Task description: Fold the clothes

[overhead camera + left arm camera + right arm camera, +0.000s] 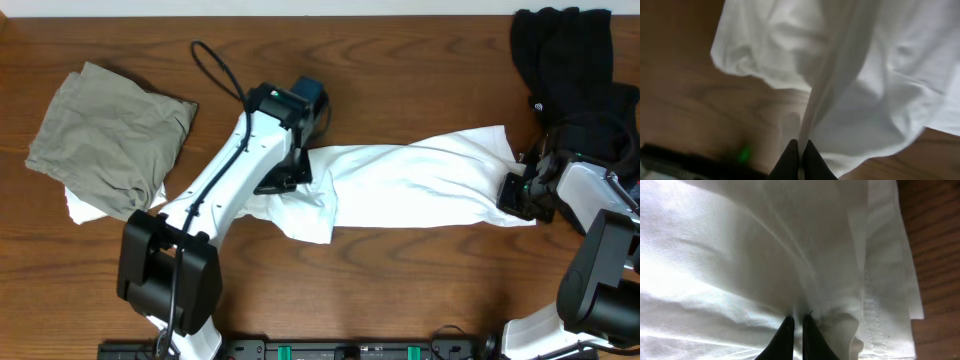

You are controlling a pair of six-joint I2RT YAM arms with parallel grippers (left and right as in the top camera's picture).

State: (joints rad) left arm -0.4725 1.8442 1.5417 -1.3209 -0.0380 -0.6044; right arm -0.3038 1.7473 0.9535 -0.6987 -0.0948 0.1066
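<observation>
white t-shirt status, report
Left gripper shut on white T-shirt, right gripper shut on its end. Shirt rumpled along table. Olive garment, black garment at the sides.

The overhead camera looks straight down on the counter [420, 70] from well above, with the robot's side along the frame's bottom. The left wrist camera sits close above the white T-shirt [880, 75], looking past the left jaws onto cloth and bare counter. The right wrist camera is nearer still, looking past the right jaws. Cloth fills its view, with counter only at the right. All three views share the white T-shirt.
</observation>
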